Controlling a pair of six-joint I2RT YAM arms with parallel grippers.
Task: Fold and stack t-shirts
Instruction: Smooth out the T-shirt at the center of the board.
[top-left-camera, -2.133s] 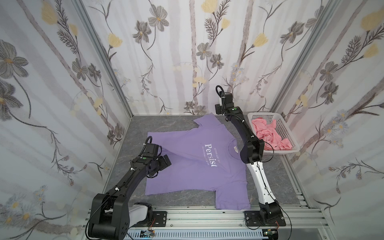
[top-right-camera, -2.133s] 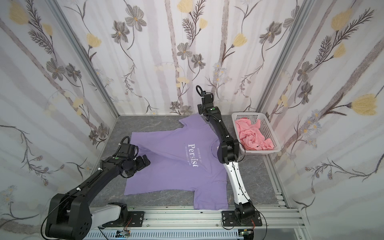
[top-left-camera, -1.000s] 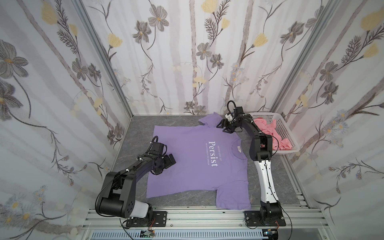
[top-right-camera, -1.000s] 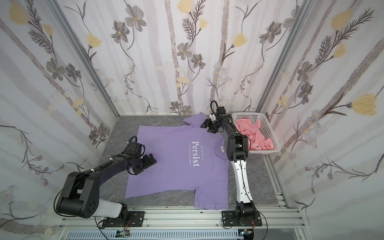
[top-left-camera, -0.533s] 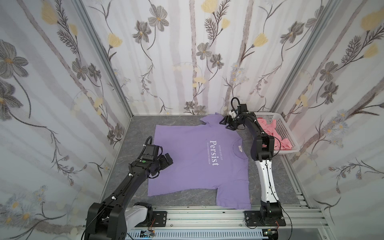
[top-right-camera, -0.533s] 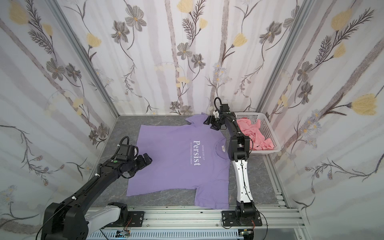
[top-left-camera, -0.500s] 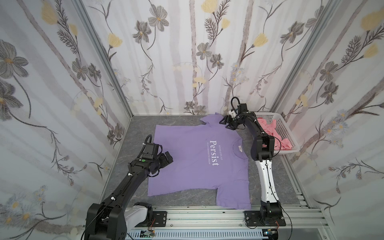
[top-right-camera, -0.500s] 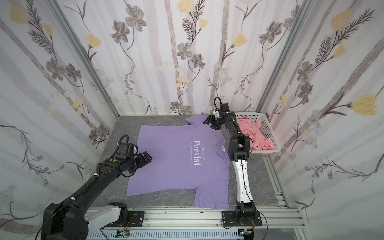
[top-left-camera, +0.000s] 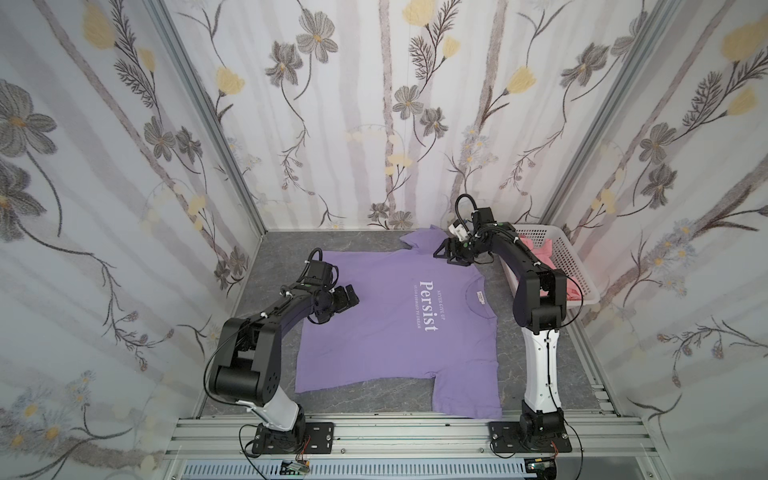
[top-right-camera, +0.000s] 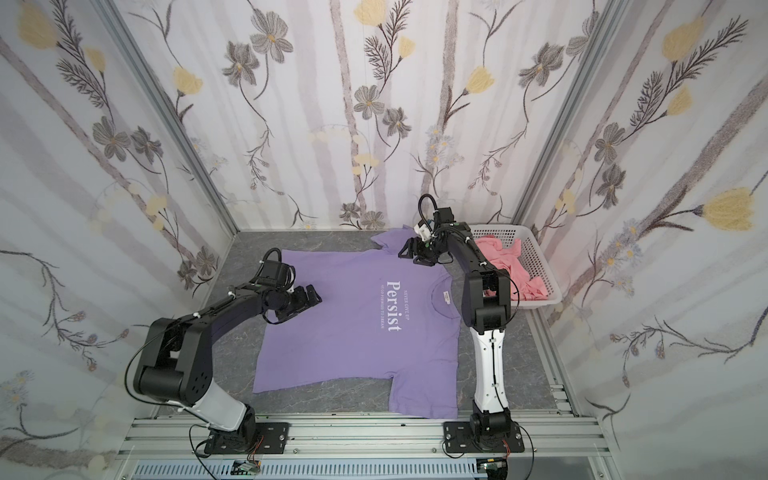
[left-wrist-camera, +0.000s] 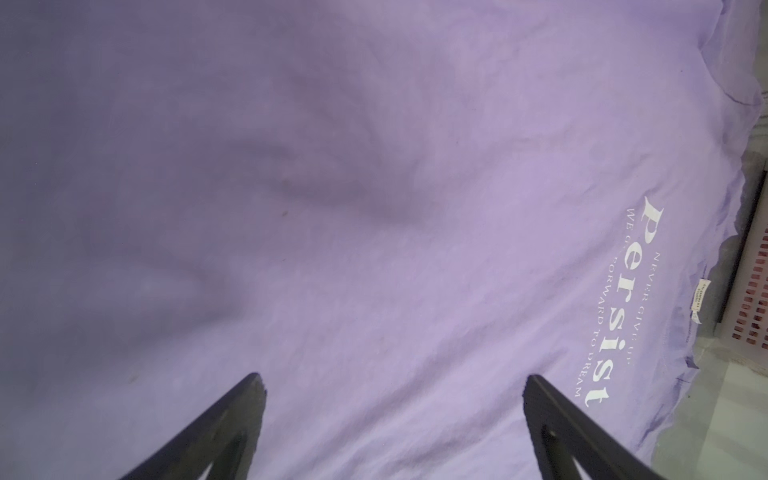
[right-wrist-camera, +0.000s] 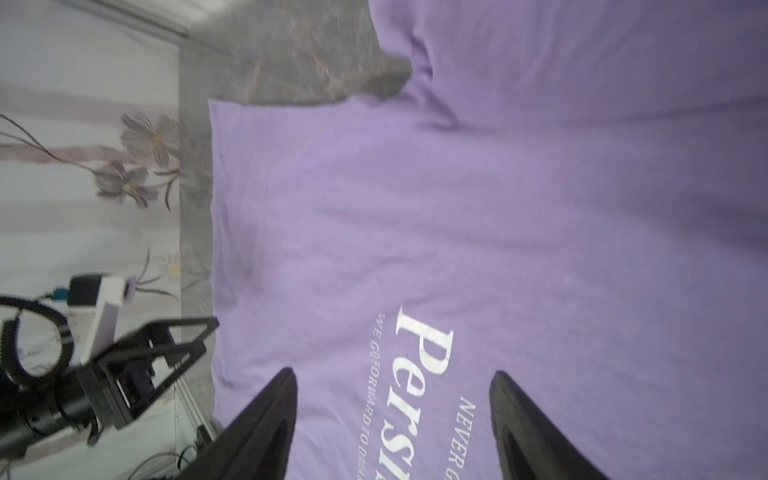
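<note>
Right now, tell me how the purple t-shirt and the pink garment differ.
Pose: the purple t-shirt lies spread flat on the table; the pink garment sits crumpled in the white basket.
Look: the purple t-shirt carries white chest lettering; the pink garment shows no print.
Spread: the purple t-shirt covers much of the table, the pink garment only part of the basket.
Both are soft cloth, neither folded yet.

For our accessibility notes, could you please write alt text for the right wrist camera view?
A lavender t-shirt with white "Persist" lettering lies spread on a grey table, filling most of the view. The right gripper has its two dark fingers open over it, holding nothing. Past the shirt's hem, the left gripper and a floral wall show.
</note>
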